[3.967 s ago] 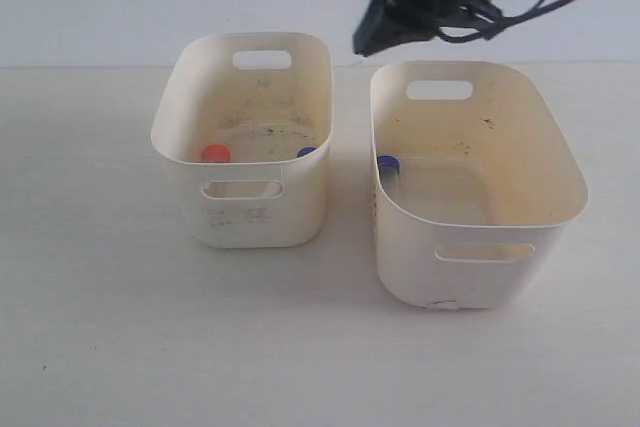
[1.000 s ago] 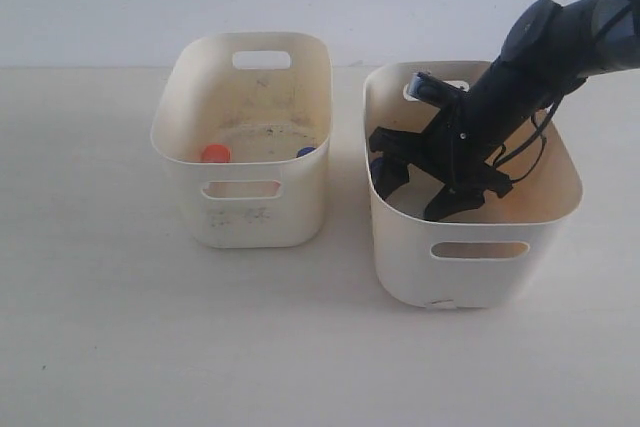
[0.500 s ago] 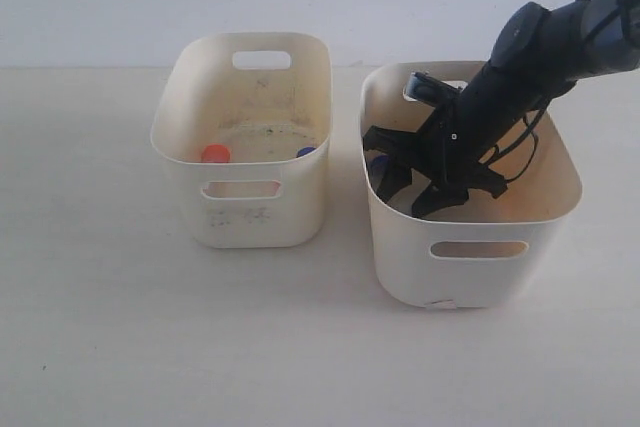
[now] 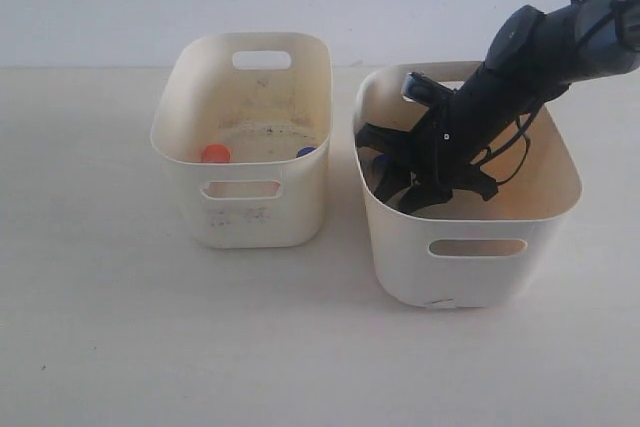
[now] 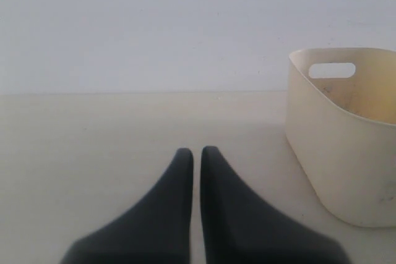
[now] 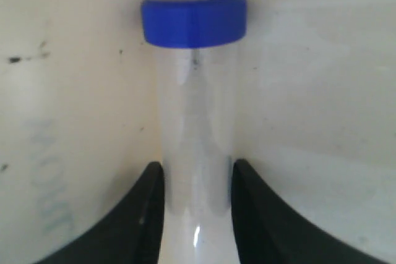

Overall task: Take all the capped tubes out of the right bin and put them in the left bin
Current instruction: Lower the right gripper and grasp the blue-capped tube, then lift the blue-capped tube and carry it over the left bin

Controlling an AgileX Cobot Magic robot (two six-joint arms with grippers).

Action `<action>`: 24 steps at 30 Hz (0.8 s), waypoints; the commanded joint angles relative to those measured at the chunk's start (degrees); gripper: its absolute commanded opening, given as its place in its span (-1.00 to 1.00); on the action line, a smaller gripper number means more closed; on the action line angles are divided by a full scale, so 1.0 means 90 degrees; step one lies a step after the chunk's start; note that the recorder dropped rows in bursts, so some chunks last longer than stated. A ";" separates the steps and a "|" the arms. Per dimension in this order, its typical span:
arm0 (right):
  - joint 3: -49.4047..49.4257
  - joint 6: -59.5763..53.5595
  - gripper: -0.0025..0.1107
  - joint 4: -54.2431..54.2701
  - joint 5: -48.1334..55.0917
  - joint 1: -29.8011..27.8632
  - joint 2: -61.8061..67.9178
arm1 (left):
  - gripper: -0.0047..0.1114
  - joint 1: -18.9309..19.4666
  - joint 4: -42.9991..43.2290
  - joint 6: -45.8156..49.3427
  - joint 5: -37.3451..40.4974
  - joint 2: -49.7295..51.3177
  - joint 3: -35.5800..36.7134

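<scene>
- Left bin [image 4: 250,222]: orange-capped tube [image 4: 214,153], blue cap [image 4: 306,151].
- Right bin [image 4: 470,267]: right gripper [image 4: 392,179] inside.
- Right wrist view alone: its jaws clamp a blue-capped tube [image 6: 197,91].
- Left wrist view alone: left gripper [image 5: 197,153] closed, empty.

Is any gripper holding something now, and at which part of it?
The right gripper grips the blue-capped tube by its clear body, below the cap. The left gripper holds nothing.

Right arm [image 4: 545,42]: we see black rounded casing (slightly glossy).
Cables [image 4: 521,143]: thin, black, looping beside it.
Left gripper [image 5: 197,156]: we note matte black tapered fingers [image 5: 176,180].
</scene>
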 commanded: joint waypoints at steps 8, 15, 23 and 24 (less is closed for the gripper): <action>0.0090 0.0108 -0.96 -0.0754 0.0099 -0.0306 -0.0475 | -0.85 -0.0045 -0.0021 -0.0027 -0.0043 0.0025 -0.0013; 0.0090 0.0040 -0.96 -0.0916 0.0292 -0.0373 -0.0831 | -0.85 -0.0045 -0.0021 -0.0027 -0.0043 0.0025 -0.0013; 0.0090 -0.0006 -0.96 -0.1029 0.0420 -0.0373 -0.1340 | -0.85 -0.0045 -0.0021 -0.0027 -0.0043 0.0025 -0.0013; 0.0090 -0.0006 -0.96 -0.1046 0.0430 -0.0373 -0.1410 | -0.85 -0.0045 -0.0021 -0.0027 -0.0043 0.0025 -0.0013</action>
